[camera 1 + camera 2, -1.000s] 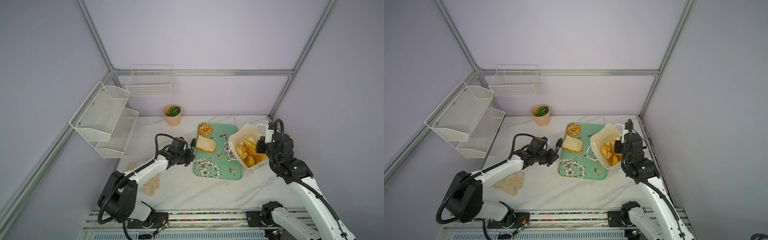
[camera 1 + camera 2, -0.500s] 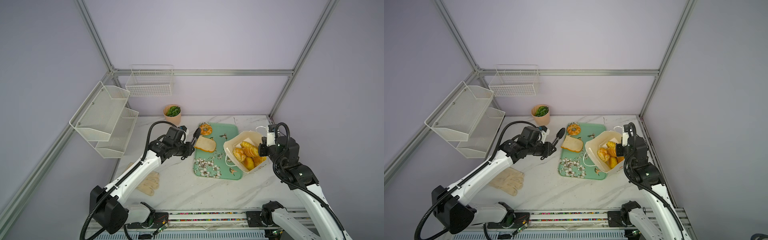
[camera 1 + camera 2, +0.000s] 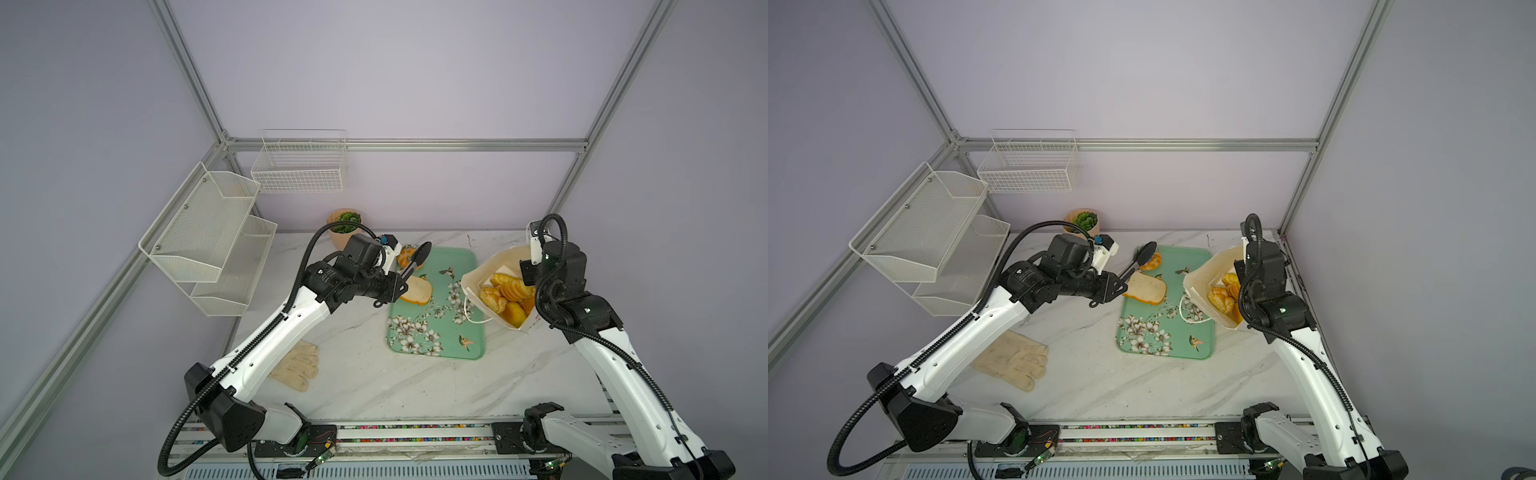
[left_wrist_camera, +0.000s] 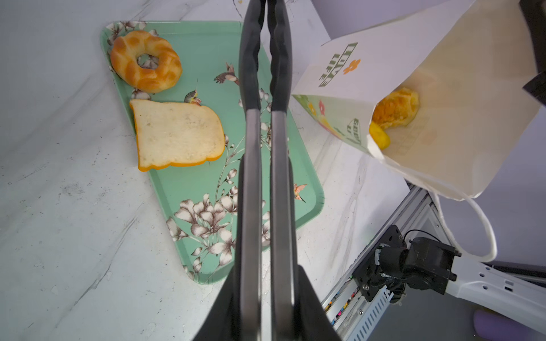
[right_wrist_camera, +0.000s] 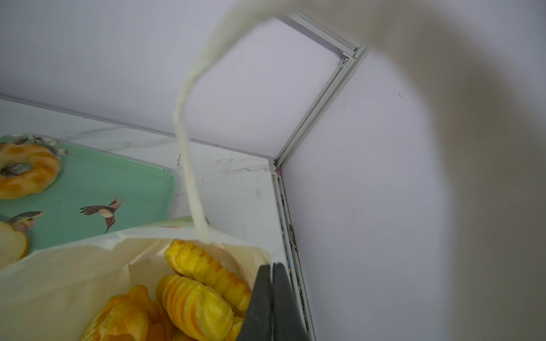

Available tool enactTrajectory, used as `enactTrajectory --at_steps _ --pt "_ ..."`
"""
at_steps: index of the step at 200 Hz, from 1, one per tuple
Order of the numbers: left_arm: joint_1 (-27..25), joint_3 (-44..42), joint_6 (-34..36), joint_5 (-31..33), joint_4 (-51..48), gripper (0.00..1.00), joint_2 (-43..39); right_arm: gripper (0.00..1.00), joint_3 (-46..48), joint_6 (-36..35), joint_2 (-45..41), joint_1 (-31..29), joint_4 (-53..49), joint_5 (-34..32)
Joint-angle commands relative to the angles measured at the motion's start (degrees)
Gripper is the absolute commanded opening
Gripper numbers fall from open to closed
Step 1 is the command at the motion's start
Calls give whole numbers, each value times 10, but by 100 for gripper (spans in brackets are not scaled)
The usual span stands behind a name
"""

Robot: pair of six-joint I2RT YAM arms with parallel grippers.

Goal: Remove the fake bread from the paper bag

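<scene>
The white paper bag (image 3: 478, 274) (image 3: 1200, 278) hangs tilted at the tray's right edge, mouth facing the tray. My right gripper (image 3: 525, 272) (image 5: 271, 295) is shut on its rim. Several golden fake breads (image 3: 505, 293) (image 5: 195, 301) lie inside it. A ring donut (image 4: 146, 66) and a white toast slice (image 4: 177, 134) rest on the green floral tray (image 4: 192, 38). My left gripper (image 3: 390, 286) (image 4: 266, 206) is shut on metal tongs (image 4: 251, 147). Their black tips (image 3: 423, 250) hover nearly closed and empty above the donut.
A peach plant pot (image 3: 343, 226) stands at the back behind the left arm. A beige glove (image 3: 297, 365) lies on the marble at front left. White mesh shelves (image 3: 208, 237) and a wire basket (image 3: 299, 166) hang on the left and back walls.
My left arm has lifted and swung toward the back right, carrying the tongs up over the tray. The right gripper has shifted a little with the bag still in it.
</scene>
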State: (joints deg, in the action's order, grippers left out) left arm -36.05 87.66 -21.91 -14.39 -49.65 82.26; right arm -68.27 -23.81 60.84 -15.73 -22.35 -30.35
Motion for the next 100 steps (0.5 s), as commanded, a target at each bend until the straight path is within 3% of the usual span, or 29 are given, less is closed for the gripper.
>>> enactTrajectory --at_steps 1,38,62,100 --pt "3 72 36 -35 21 21 23 0 -27 -87 35 3 88 -53" --pt "8 78 49 -68 44 21 54 0 -32 -198 108 18 170 -61" --pt "12 73 53 -83 52 21 67 0 -7 -225 118 20 180 -33" --pt "23 76 61 -96 48 22 74 0 169 -254 7 19 180 71"
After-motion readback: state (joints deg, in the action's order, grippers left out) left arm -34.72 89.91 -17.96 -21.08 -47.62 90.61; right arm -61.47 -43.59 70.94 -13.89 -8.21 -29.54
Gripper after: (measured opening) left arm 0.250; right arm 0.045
